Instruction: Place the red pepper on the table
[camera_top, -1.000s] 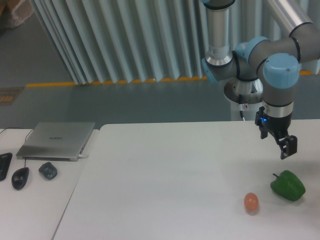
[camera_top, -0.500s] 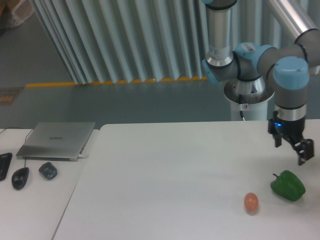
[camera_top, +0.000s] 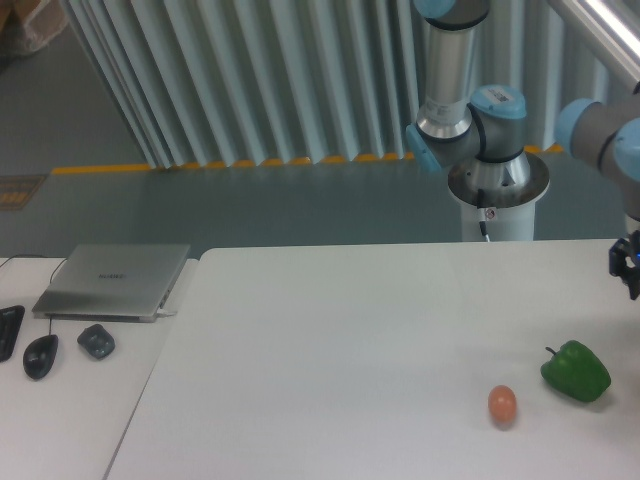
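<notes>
I am seeing no red pepper anywhere in view; the table (camera_top: 330, 340) is showing only a green pepper (camera_top: 576, 371) near the right edge and an orange egg (camera_top: 502, 403) just left of it. The gripper (camera_top: 629, 268) is sitting almost entirely off the right edge, so I cannot tell how wide it is or whether it is carrying anything. My worry: reaching blind, I might be grabbing the green one instead.

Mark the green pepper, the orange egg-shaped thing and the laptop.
green pepper (camera_top: 576, 372), fixed camera, middle of body
orange egg-shaped object (camera_top: 502, 403), fixed camera, centre
laptop (camera_top: 115, 279), fixed camera, middle of closed lid
</notes>
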